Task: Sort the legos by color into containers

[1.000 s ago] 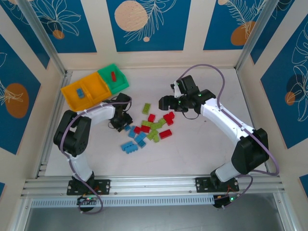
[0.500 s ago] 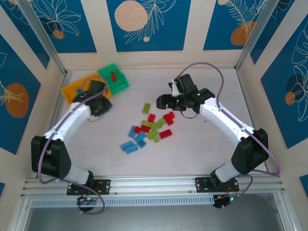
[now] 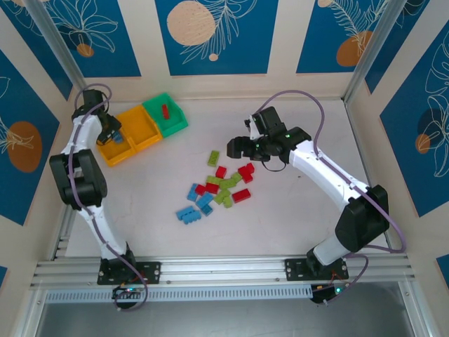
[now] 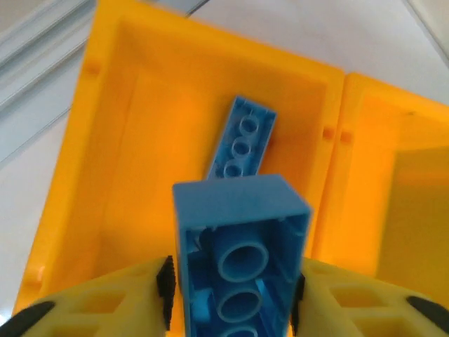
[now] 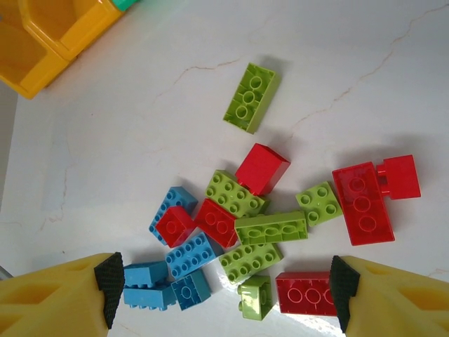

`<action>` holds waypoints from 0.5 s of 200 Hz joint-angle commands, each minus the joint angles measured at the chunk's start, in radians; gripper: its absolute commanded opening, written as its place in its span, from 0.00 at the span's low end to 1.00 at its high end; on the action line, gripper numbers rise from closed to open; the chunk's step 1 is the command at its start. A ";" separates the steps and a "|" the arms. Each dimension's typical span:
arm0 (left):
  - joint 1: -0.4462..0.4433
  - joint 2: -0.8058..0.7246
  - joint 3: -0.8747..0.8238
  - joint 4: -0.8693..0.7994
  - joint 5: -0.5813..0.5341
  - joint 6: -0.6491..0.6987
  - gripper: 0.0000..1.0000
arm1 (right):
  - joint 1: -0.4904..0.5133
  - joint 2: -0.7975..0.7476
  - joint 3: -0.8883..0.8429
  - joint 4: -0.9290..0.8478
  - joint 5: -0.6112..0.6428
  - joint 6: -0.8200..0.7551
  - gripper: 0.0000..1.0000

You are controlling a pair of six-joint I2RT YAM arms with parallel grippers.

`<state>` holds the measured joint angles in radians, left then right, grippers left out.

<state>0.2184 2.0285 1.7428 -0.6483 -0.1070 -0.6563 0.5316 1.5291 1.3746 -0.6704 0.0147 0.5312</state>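
Two blue bricks at the left arm. The held blue brick (image 4: 238, 239) is clamped between the left fingers (image 4: 105, 302), hollow underside toward the lens, hanging over the end orange bin (image 4: 105, 140). A loose blue brick (image 4: 244, 140) lies on that bin's floor.

The neighbouring orange bin (image 4: 400, 196) has no brick in the part I can see. The green bin (image 3: 172, 125) holds one red brick (image 3: 165, 110).

The right fingers (image 5: 56, 295) are spread wide over the mixed pile (image 3: 214, 186) of red, blue and lime bricks on the counter (image 5: 126, 126), touching none.

Handling, my judgement: the bricks are hard, light, glossy plastic and won't give under pressure. I'd pinch across the two flat long walls. A grip on the studs or a corner would likely let the brick twist or slip. Crowded pieces may get nudged.
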 commanded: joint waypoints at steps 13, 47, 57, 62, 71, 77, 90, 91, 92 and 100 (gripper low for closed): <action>0.017 -0.035 0.066 -0.062 0.013 0.027 0.61 | 0.012 0.010 0.043 -0.033 -0.021 0.022 0.80; 0.006 -0.206 -0.060 -0.055 0.137 -0.024 0.52 | 0.013 0.046 0.058 -0.038 -0.012 0.065 0.81; -0.016 -0.263 -0.109 -0.051 0.191 -0.032 0.50 | 0.013 0.061 0.068 -0.041 -0.008 0.083 0.81; -0.035 -0.293 -0.129 -0.054 0.207 -0.030 0.48 | 0.013 0.070 0.074 -0.041 -0.010 0.091 0.81; -0.082 -0.342 -0.165 -0.059 0.219 -0.016 0.46 | 0.014 0.087 0.086 -0.044 -0.013 0.100 0.81; -0.125 -0.372 -0.186 -0.056 0.220 0.004 0.46 | 0.015 0.096 0.094 -0.046 -0.011 0.106 0.81; -0.235 -0.419 -0.213 -0.067 0.188 0.047 0.46 | 0.014 0.117 0.101 -0.051 0.000 0.127 0.81; -0.244 -0.422 -0.215 -0.067 0.186 0.051 0.46 | 0.013 0.119 0.101 -0.051 0.001 0.129 0.81; -0.256 -0.425 -0.217 -0.066 0.184 0.057 0.46 | 0.013 0.121 0.102 -0.051 0.002 0.131 0.81; -0.327 -0.437 -0.232 -0.059 0.171 0.093 0.46 | 0.009 0.127 0.100 -0.050 0.013 0.149 0.81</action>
<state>0.0830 1.6470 1.5585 -0.6849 0.0292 -0.6544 0.5377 1.6337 1.4403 -0.6937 0.0162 0.6144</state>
